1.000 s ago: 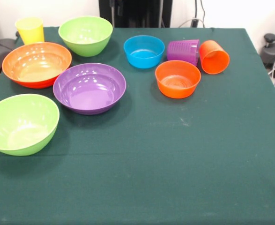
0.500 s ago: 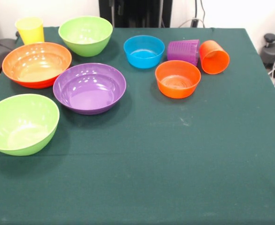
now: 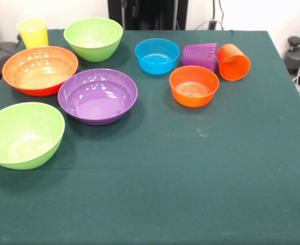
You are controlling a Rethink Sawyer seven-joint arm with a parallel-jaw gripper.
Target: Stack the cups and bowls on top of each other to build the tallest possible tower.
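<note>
Here, glossy bowls [image 3: 97, 96]; tapered cups [image 3: 234, 62]

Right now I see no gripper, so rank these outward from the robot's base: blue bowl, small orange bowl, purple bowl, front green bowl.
1. blue bowl, just before the base.
2. small orange bowl, toward the picture's right.
3. purple bowl, left of centre.
4. front green bowl, near-left corner.

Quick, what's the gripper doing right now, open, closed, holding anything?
Gripper: not in view, so its state cannot be told. Nothing is lifted: the orange cup and purple cup lie on their sides on the table.
</note>
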